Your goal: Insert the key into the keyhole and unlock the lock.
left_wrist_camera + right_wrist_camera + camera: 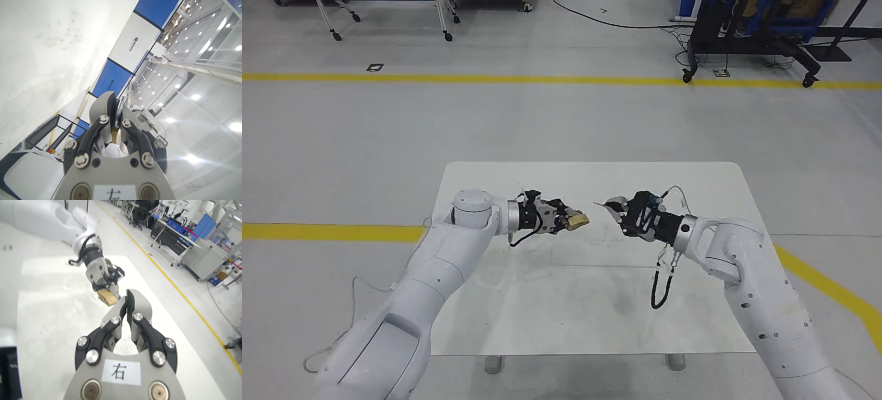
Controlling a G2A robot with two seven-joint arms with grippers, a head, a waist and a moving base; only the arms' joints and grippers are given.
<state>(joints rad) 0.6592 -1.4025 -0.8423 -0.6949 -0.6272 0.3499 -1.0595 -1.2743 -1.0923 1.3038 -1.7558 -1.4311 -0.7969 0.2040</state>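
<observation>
A brass padlock (577,219) hangs in the air above the white table (542,320), with my left gripper (562,217) shut on it. In the left wrist view the fingers (102,108) pinch the silver shackle (120,106), and the brass body (114,135) shows just below it. My right gripper (617,211) faces the padlock from a short gap away. In the right wrist view its pads (130,306) are pressed together, with a thin sliver of the key (126,291) showing at the tips. The padlock (107,298) lies just beyond.
Both grippers hover over the table's middle, near its far half. A black cable (660,285) loops down from the right forearm. Yellow floor lines (542,79) and wheeled carts (752,50) lie beyond the table.
</observation>
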